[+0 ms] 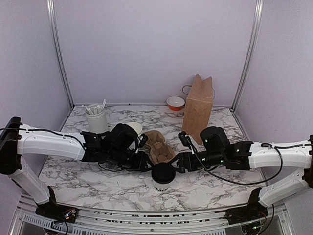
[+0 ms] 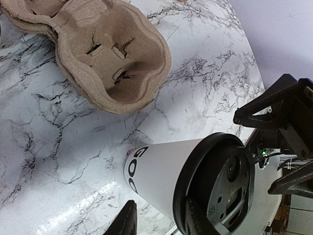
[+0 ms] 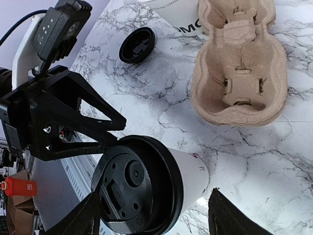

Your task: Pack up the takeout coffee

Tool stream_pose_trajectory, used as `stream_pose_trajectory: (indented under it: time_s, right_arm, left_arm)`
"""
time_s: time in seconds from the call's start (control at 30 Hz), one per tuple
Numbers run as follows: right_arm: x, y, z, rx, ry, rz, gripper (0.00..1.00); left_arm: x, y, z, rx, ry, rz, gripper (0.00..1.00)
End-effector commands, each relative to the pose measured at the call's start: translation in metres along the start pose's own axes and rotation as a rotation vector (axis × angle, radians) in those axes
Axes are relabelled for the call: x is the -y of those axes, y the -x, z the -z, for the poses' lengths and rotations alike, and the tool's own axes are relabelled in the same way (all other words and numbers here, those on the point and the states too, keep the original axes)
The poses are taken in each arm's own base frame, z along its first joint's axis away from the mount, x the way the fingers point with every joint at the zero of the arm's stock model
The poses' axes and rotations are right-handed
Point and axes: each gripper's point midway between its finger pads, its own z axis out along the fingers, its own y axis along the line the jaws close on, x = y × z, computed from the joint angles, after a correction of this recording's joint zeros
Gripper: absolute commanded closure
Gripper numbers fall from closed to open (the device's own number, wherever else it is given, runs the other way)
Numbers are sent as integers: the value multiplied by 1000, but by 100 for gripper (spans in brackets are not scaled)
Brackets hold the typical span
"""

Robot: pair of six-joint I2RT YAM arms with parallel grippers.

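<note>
The takeout coffee (image 1: 162, 177), a white cup with dark lettering and a black lid, stands upright near the table's front middle. It fills the lower part of the left wrist view (image 2: 161, 171) and of the right wrist view (image 3: 146, 186). My left gripper (image 1: 145, 164) sits at the cup's left, its jaws partly apart (image 2: 161, 218). One fingertip (image 2: 198, 220) overlaps the lid's rim and the other (image 2: 126, 221) stands just off the cup's wall. From the right, my right gripper (image 1: 182, 162) straddles the cup with its jaws wide open (image 3: 155, 215); its right finger is apart from the cup.
A brown pulp cup carrier (image 1: 159, 146) lies just behind the cup. A lidless white cup (image 3: 186, 17) and a loose black lid (image 3: 137, 45) lie beyond it. At the back are a brown paper bag (image 1: 198, 107), a white utensil holder (image 1: 96, 120) and a red bowl (image 1: 175, 103).
</note>
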Motion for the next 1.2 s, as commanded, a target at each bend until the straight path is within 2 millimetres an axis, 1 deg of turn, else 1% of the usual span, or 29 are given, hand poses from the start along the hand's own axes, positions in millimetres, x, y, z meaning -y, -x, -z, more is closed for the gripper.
stream_pose_trajectory:
  time_s: [0.0, 0.1, 0.17, 0.3, 0.37, 0.67, 0.97, 1.1, 1.17]
  right_arm:
    - [0, 15, 14, 56, -21, -4, 29]
    - [11, 12, 20, 74, -29, -41, 34]
    - [13, 10, 21, 80, -20, -55, 39]
    - [15, 1, 15, 44, -4, -67, 48]
    - [16, -2, 12, 31, -2, -72, 51]
    - [24, -12, 2, -1, -5, -87, 53]
    - [31, -21, 0, -26, -24, -99, 55]
    - [35, -29, 0, -50, -29, -103, 55]
    - [40, -37, 0, -66, -39, -106, 56]
  left_arm:
    - [-1, -3, -3, -22, 24, -17, 65]
    - [-1, -4, -3, -23, 25, -16, 65]
    - [-1, -5, -3, -23, 25, -15, 65]
    - [-2, -5, -4, -26, 28, -13, 65]
    - [-1, -5, -4, -24, 28, -14, 65]
    - [-3, -7, -5, -25, 32, -14, 65]
    - [-8, -12, -7, -32, 41, -7, 65]
    - [-10, -14, -9, -36, 44, -5, 65]
    - [-11, -15, -9, -37, 46, -2, 65]
